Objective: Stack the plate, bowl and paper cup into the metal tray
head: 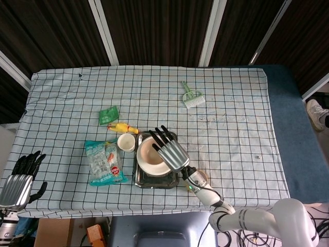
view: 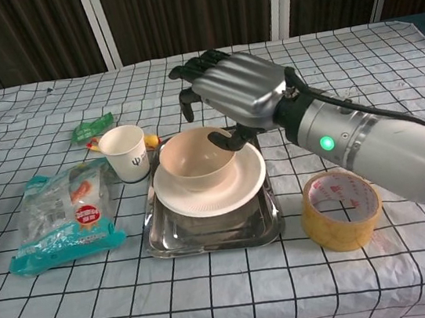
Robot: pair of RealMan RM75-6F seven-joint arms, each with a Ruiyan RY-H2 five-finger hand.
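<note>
Right hand (view: 238, 90): mine; fingers spread wide, holding nothing, hovering above bowl (view: 197, 159) at its 1 o'clock side, no contact visible.
Left hand (head: 20, 181): idle over table's near-left corner, approx 8 o'clock of head view; fingers loosely apart, holding nothing.
Plate (view: 244, 188): sits in metal tray (view: 211, 236); bowl upright on plate.
Paper cup (view: 128, 152): upright on cloth, just beside tray at its 10 o'clock; not yet stacked. My read: cup is the one item left.
Risk 1: crossing to cup w/ my right hand low. Fingers could clip bowl rim and slide bowl + plate off-centre in tray.
Risk 2: paper cup is light, thin-walled. Too firm a grip likely crushes it; a side nudge tips it toward snack bag (view: 66, 215) at 8 o'clock of cup.
Risk 3: tape roll (view: 340, 209) lies near tray at 4 o'clock, under my forearm. A dropped elbow could drag it.
Surface: table w/ white cloth (head: 236, 108), black grid, some wrinkles; could snag a sliding cup.
Other items: green packet (head: 108, 115), small green brush (head: 191, 95) at 12–1 o'clock, well apart from tray; yellow toy right by tray's far-left corner.
Room: dark vertical panels w/ pale strips behind table; blue table top at 3 o'clock.
</note>
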